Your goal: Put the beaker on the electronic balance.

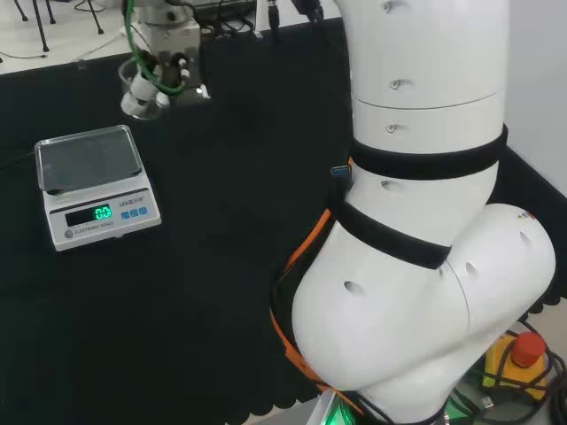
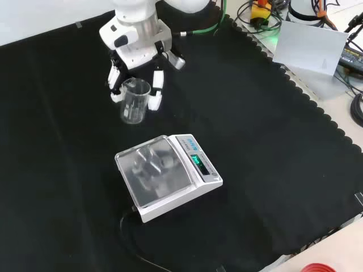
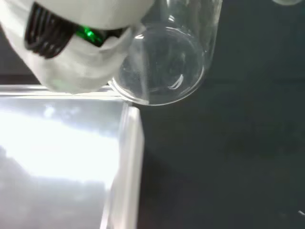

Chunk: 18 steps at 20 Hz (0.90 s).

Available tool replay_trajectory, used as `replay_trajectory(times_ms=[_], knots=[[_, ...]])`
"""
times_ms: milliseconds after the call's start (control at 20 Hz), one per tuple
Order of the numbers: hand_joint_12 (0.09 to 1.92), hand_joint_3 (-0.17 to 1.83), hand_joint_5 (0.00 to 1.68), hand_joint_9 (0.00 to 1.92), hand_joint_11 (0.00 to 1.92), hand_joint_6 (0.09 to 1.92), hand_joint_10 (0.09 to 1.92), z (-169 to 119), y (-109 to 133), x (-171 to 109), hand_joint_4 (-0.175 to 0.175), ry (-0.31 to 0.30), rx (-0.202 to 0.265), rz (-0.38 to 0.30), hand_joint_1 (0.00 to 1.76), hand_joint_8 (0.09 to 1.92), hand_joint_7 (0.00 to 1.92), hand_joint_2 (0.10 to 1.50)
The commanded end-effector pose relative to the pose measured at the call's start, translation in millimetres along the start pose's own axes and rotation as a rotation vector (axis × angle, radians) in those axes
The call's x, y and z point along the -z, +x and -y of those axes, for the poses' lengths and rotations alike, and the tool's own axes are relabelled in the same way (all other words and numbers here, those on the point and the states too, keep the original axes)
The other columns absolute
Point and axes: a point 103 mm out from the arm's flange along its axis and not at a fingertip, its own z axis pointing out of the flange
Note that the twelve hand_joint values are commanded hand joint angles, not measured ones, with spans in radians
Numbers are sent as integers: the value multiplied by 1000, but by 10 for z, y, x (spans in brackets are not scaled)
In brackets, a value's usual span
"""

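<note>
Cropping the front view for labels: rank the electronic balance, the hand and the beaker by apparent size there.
1. Electronic balance, clearly largest.
2. Hand.
3. Beaker, smallest, held in the hand's fingers.

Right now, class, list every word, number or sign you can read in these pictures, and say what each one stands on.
Scale front panel: green lit digits and a line of small print, too small to read.
Scale in the front view: green display, blurred, unreadable.
Beaker: no markings can be made out.
Nothing can be quoted.
</note>
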Motion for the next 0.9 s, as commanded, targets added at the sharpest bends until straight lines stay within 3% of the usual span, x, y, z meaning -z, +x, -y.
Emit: replay_trajectory(times_ms=[50, 400, 900], knots=[[521, 719, 1312, 1566, 1692, 624, 559, -251, 919, -133, -175, 41, 89, 7, 1213, 1204, 1275, 603], [521, 721, 1313, 1567, 1697, 622, 560, -326, 1379, -455, -175, 93, 153, 24, 1213, 1203, 1277, 600], [521, 723, 1316, 1570, 1702, 618, 560, -263, 1260, -660, -175, 152, 133, 56, 1213, 1202, 1278, 598]])
